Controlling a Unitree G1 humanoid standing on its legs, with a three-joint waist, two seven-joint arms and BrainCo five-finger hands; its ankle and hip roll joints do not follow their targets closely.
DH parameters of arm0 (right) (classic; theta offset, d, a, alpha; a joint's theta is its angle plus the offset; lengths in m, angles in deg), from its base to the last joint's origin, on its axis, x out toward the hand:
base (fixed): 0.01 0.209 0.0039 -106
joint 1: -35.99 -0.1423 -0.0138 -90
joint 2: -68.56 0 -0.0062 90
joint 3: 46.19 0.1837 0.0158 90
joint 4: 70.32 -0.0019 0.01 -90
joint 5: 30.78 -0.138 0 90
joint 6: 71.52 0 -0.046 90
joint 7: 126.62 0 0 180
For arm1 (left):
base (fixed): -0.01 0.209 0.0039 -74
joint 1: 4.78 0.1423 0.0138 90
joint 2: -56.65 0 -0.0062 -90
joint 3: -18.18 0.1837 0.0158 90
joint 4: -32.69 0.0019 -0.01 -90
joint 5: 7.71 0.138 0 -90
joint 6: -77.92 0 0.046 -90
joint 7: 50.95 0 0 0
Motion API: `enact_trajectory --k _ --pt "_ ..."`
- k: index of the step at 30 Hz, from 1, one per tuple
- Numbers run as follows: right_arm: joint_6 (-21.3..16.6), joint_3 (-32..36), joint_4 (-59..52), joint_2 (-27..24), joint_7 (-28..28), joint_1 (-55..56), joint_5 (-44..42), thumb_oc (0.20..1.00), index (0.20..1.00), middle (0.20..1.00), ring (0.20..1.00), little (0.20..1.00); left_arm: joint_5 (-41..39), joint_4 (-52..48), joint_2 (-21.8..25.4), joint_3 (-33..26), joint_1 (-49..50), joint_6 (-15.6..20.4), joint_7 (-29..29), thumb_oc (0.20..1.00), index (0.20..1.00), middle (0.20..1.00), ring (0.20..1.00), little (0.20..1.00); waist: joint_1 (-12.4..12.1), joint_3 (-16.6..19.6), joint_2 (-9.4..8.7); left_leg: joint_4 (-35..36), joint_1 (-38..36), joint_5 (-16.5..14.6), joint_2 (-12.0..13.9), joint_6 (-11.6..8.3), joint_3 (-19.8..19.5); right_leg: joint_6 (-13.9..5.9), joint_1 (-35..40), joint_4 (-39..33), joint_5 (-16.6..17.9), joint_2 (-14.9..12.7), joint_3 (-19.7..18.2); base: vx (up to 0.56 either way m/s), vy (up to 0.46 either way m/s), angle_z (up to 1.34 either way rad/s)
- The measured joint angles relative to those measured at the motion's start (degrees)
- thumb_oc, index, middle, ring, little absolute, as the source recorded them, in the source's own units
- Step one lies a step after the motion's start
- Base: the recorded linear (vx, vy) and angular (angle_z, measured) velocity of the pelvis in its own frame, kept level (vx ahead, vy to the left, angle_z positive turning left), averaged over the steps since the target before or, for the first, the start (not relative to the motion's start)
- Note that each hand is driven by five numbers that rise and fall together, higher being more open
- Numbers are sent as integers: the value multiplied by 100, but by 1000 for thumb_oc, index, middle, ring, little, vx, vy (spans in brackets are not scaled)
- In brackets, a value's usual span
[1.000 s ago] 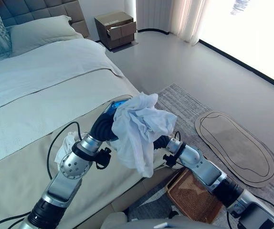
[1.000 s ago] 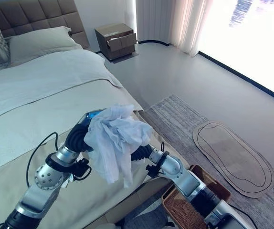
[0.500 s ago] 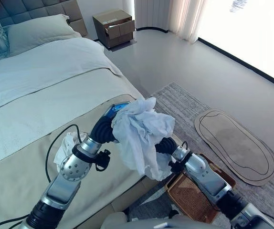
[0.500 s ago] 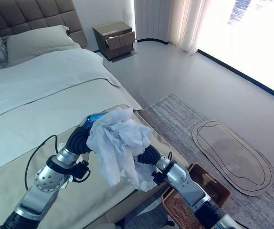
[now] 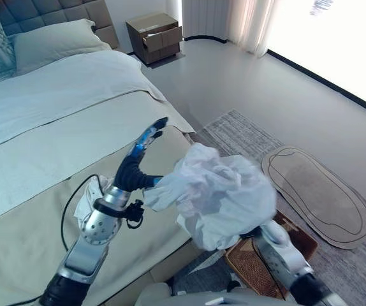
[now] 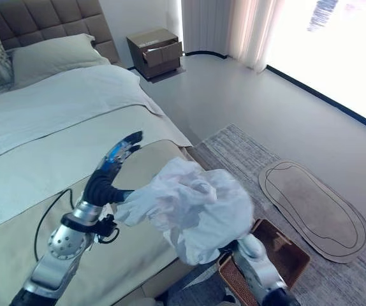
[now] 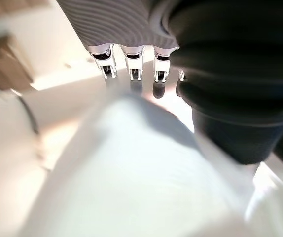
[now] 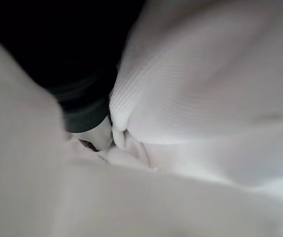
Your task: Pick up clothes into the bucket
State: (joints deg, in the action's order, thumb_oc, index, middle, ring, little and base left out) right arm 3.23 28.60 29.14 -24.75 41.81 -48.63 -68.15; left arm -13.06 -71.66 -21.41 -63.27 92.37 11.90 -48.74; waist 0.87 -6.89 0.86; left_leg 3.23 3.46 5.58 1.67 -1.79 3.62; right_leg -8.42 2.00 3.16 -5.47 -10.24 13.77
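A crumpled white garment (image 5: 220,194) hangs in a bundle in the air off the bed's foot corner, above a brown woven basket (image 5: 250,271) on the floor. It is draped over my right arm, and my right hand (image 8: 82,94) is buried in its folds (image 8: 191,98). My left hand (image 5: 143,141) stands just left of the bundle with its fingers (image 7: 131,64) straight and open; one corner of the garment (image 7: 131,173) still trails to its wrist. A second white cloth (image 5: 87,194) lies on the bed beside my left forearm.
The bed (image 5: 55,127) with pillows (image 5: 49,38) takes up the left side. A striped rug (image 5: 247,134) and an oval mat (image 5: 317,191) lie on the floor to the right. A nightstand (image 5: 152,37) stands at the back.
My left hand has opened and let the garment go. The bundle has swung right and lower with my right arm, and now hangs over the basket.
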Motion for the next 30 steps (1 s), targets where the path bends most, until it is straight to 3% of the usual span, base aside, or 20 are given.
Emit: enact_trajectory --k 5,9,20,23,30 --pt "-7 561 -3 56 33 441 -280 200 200 200 200 200 -12 660 -128 -160 369 -4 16 1000 1000 1000 1000 1000 29 -1 3 17 18 0 7 0 4 2 -8 -38 5 -2 -2 0 0 0" --pt "-103 1183 0 168 177 707 -272 200 200 200 200 200 -35 1106 -339 -648 811 20 176 1000 1000 1000 1000 1000 146 -2 2 32 20 0 4 0 15 1 -16 -45 4 -3 -2 0 0 0" --pt "-625 2922 361 399 794 1164 -260 200 200 200 200 200 -35 1343 -705 -1731 1242 62 646 1000 1000 1000 1000 1000 244 -4 7 -4 195 -15 20 -21 21 -2 -210 -3 2 -5 -8 -16 -6 0" --pt "-701 3184 646 393 969 1177 -248 200 200 200 200 200 -39 1350 -726 -1800 1280 69 693 1000 1000 1000 1000 1000 277 -27 -5 -96 340 -14 17 -20 27 -1 -362 85 2 -6 -34 -118 -21 -4" --pt "-843 3240 1553 337 1581 562 243 200 200 200 200 200 -505 1186 -781 -1894 594 356 848 1000 1000 1000 1000 1000 297 -817 -53 -751 1196 -23 83 -26 44 39 -1281 859 -75 -52 -159 -205 -8 -4"
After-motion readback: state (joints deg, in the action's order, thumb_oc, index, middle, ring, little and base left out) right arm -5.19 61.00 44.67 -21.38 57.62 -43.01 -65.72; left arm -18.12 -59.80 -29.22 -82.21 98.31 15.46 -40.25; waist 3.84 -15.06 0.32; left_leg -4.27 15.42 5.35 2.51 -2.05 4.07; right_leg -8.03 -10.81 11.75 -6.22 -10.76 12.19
